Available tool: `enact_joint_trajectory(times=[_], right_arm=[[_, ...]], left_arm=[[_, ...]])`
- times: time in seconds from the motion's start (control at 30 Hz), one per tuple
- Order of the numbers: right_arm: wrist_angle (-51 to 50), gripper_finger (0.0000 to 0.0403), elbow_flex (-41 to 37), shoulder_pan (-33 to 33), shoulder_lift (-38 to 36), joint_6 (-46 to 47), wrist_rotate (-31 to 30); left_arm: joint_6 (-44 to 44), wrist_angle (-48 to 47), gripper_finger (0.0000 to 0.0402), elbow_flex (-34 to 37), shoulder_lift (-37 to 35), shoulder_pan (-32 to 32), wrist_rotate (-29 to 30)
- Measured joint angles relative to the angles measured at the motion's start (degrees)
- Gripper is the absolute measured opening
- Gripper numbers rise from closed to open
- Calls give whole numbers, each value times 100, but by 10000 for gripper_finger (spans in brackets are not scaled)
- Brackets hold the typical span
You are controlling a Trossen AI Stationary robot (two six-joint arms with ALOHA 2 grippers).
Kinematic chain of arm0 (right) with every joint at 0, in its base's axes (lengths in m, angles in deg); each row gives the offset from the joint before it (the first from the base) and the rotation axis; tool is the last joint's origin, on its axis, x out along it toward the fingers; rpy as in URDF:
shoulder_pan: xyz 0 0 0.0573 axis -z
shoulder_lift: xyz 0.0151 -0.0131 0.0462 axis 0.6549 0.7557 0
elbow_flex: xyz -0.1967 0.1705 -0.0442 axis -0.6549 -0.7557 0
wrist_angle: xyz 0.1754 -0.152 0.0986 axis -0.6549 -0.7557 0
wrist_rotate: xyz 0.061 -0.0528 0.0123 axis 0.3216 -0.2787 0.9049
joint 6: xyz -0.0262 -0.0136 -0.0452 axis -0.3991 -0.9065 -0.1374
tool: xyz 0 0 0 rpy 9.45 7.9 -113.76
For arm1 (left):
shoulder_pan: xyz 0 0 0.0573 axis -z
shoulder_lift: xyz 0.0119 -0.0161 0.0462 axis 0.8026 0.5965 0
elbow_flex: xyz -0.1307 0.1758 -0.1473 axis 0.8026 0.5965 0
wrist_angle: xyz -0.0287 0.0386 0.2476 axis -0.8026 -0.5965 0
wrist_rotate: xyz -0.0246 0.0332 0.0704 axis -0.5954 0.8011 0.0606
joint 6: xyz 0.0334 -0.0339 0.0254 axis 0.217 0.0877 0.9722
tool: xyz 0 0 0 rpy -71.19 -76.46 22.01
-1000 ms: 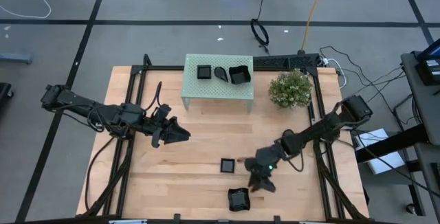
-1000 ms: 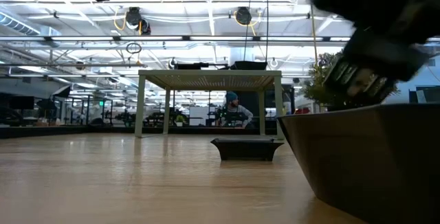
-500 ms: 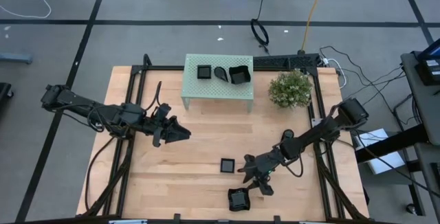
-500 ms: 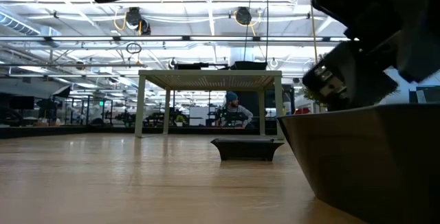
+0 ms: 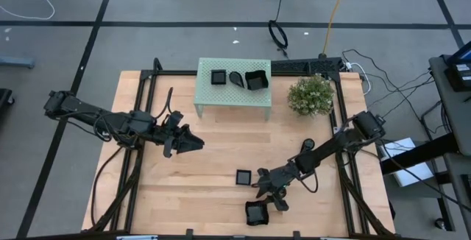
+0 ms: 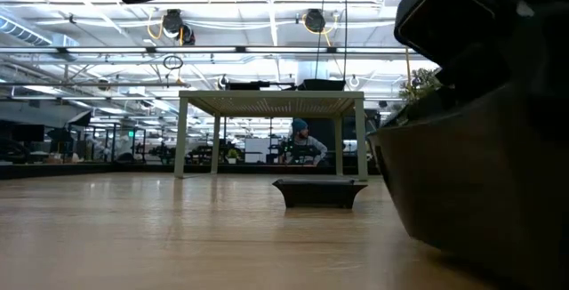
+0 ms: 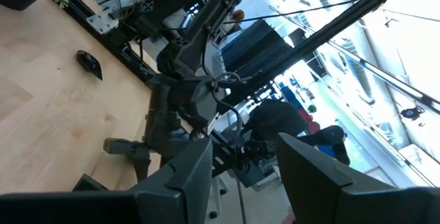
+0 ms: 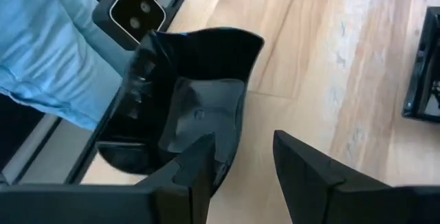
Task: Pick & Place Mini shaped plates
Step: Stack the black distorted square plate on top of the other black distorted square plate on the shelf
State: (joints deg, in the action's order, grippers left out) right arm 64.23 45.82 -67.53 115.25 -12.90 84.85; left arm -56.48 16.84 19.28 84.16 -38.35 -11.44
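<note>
Dish (image 5: 255, 213) at the table's near edge was the one in play: a curved-rim black square, looming huge at the right of the low view (image 6: 471, 192) and sitting left of centre in the right wrist view (image 8: 185, 93). The right gripper (image 5: 271, 193) sat low just beside it, on its far right side, fingers spread apart, one of them (image 8: 199, 165) down at the dish's rim and the other on bare wood, holding nothing. Risk from there, as I judged it: glossy, sloped rim, thin wall, so a close with one finger riding the curve could squirt the dish sideways, and it lay right at the table's front edge with little wood to spare. A push instead of a pinch could have sent it off. Just beyond, the small flat square (image 5: 243, 176) lay near the right arm's wrist; a careless sweep on the lift could have clipped it. Farther in, the left gripper (image 5: 193, 143) waited over mid-table, well apart from everything, fingers parted and empty in its own view. At the far side stood the green stand (image 5: 233, 97) with three dishes already on top: a small square (image 5: 218, 76), a teardrop (image 5: 236, 78) and a curved-rim square (image 5: 256, 80). The room left up there was tight, so a sloppy set-down could have knocked a neighbour. The plant (image 5: 310, 95) stood just right of the stand, close enough to brush on the way over.
</note>
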Motion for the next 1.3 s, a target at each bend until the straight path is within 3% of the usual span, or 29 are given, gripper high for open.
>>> enact_joint_trajectory(times=[0.23,0.5,0.67,0.93,1.1,1.3], right_arm=[[-26,113,0,3,53,-197,0],[-37,10,0,39,51,-168,32],[-51,5,-2,100,-102,202,309],[-830,1,-4,498,-1356,-349,237],[-1497,1,-4,1109,-2311,-810,-612],[-1891,0,-2,2341,-3264,-908,-1443]], left_arm=[[0,0,166,0,-2,0,0],[0,0,166,0,0,0,0],[0,-2,166,0,0,0,0],[0,0,166,0,0,0,0],[0,0,166,0,0,0,0],[0,0,166,0,0,0,0]])
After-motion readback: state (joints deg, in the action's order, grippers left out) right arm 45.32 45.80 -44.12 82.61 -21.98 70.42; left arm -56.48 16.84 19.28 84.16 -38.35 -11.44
